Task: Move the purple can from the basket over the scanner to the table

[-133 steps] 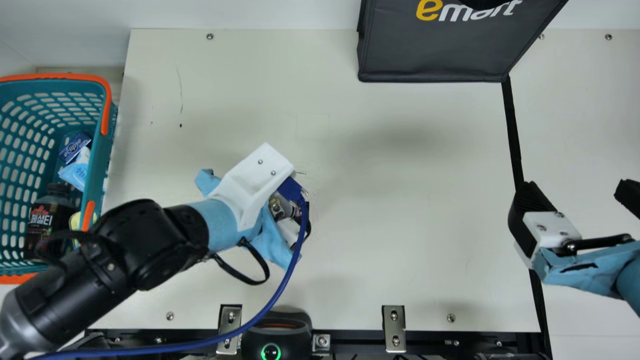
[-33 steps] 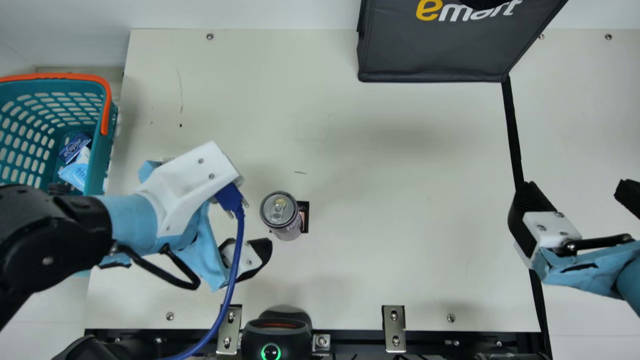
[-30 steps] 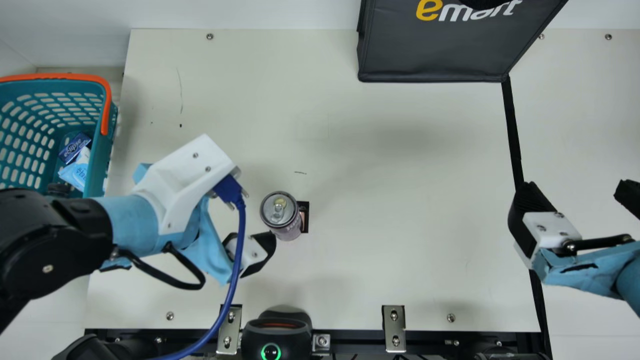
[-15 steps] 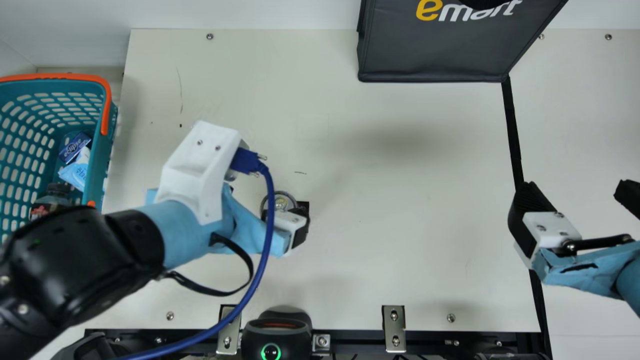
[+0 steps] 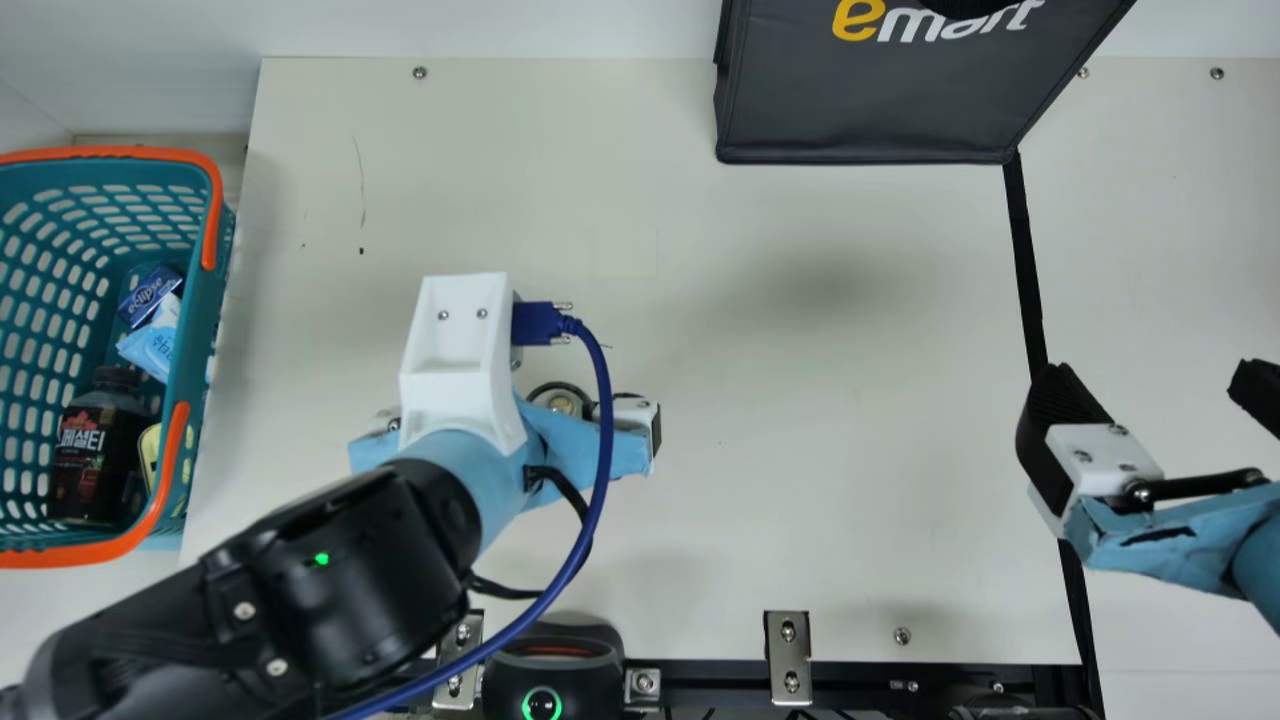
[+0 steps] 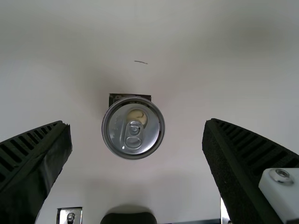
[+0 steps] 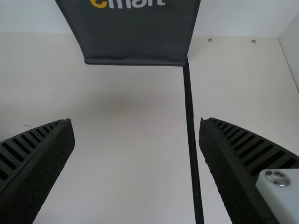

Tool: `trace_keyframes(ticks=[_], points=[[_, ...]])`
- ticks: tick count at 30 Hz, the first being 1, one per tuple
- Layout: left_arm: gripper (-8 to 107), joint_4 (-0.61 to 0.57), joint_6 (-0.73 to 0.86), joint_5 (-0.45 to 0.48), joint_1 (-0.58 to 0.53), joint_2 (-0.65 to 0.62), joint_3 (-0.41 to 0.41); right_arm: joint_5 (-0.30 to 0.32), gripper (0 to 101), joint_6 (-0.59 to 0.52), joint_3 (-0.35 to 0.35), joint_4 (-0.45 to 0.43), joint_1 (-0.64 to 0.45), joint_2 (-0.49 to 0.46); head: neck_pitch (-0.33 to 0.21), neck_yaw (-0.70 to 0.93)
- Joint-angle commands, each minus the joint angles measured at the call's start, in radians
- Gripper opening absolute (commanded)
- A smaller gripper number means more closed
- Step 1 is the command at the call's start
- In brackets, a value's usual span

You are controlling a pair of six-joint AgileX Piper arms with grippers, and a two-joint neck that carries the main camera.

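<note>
- Currently, purple can [image 5: 562, 403] upright on table [image 5: 850, 500], lid up.
- Left gripper [image 5: 518, 408]: fingers wide; left wrist view puts can between them, gap on either side.
- Right gripper [image 5: 1152, 385]: fingers wide, nothing between, well apart from can.
- Scanner [image 5: 543, 650], green ring lit, at table's near edge.
- Dark bottle [image 5: 85, 455] lying inside teal basket [image 5: 195, 300].

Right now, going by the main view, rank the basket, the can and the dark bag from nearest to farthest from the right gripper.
1. Dark bag, at the back.
2. Can, beneath the open left gripper.
3. Basket, at the far left.
</note>
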Motion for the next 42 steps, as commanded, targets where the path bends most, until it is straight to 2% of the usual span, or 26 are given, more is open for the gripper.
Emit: trace_keyframes(ticks=[1,5,15,23,37,38,42], points=[[90,0.019,-0.049,0.001,-0.011,0.011,0.008,0.000,95,0.000,0.000,0.000,0.000,0.000,-0.030,0.002],[90,0.051,-0.087,-0.012,-0.023,0.034,0.031,0.000,95,0.000,0.000,0.000,0.000,0.000,-0.030,0.002],[90,0.102,-0.141,-0.111,-0.002,0.081,0.118,0.001,95,0.000,0.000,0.000,0.000,0.000,-0.030,0.002],[90,0.121,-0.148,-0.175,0.011,0.106,0.153,0.001,95,0.000,0.000,0.000,0.000,0.000,-0.030,0.002],[-4,0.122,-0.071,-0.207,0.023,0.114,0.151,0.001,95,0.000,0.000,0.000,0.000,0.000,-0.030,0.002],[-8,0.118,-0.054,-0.210,0.026,0.109,0.152,0.001,95,0.000,0.000,0.000,0.000,0.000,-0.030,0.002],[-8,0.090,0.045,-0.231,0.044,0.082,0.159,0.001,95,0.000,0.000,0.000,0.000,0.000,-0.030,0.002]])
